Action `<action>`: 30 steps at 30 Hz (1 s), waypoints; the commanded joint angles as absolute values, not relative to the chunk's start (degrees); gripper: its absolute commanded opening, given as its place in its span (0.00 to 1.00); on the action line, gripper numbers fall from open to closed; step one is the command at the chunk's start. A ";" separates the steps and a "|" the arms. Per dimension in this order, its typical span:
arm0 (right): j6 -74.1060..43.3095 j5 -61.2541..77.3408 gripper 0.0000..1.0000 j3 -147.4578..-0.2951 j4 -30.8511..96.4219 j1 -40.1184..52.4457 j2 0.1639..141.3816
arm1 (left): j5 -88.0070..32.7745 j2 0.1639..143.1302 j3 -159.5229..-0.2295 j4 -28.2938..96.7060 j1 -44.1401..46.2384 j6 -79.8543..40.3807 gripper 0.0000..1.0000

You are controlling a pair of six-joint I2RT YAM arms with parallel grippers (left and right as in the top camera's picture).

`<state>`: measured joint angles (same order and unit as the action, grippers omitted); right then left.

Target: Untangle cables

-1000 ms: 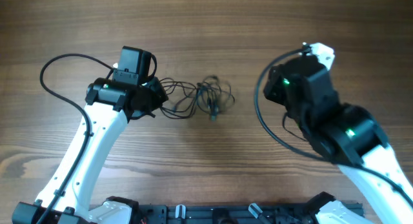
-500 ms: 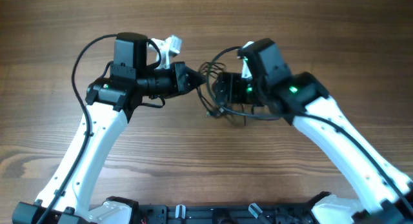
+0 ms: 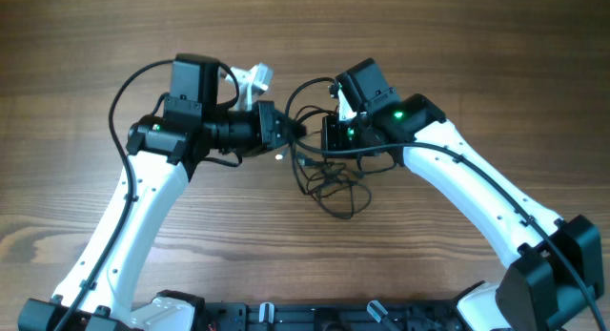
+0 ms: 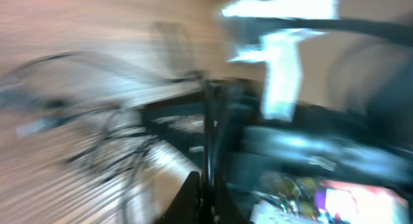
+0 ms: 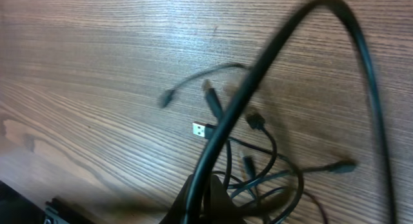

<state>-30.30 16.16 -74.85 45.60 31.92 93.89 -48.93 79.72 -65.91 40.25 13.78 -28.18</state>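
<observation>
Since half a second ago the cables (image 3: 331,181) had dropped into looser loops just below both sets of jaws, which sat almost tip to tip. Left wrist view was badly blurred. Bare table (image 3: 429,45) lay open all round. Both the left jaws and the right jaws were clamped tight on a strand

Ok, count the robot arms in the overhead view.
2. The left arm comes in from the lower left, the right arm from the lower right; both reach the cables at centre. None seems hidden.
</observation>
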 commanded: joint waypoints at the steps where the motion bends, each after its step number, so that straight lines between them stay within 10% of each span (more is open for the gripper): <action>1: -29.95 16.58 0.04 -78.50 45.23 30.30 87.50 | -20.62 80.05 -66.32 47.16 13.72 -36.73 0.04; 13: -30.81 13.67 0.05 -80.79 37.08 25.78 63.99 | -7.57 80.05 -66.32 51.09 13.72 -39.94 0.04; 17: -31.81 9.50 0.24 -80.77 37.91 25.78 60.64 | -7.57 80.05 -66.32 51.05 13.72 -39.94 0.04; 23: -31.73 2.70 0.80 -80.51 46.35 25.78 63.83 | -7.57 80.05 -66.32 50.85 13.72 -41.17 0.04; 30: -30.83 9.10 0.94 -80.51 54.52 25.80 76.49 | -30.11 80.05 -66.32 41.95 13.72 -42.30 0.04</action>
<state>-31.62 5.56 -80.82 53.01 25.69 71.44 -13.39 80.09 -66.67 47.37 13.76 -42.96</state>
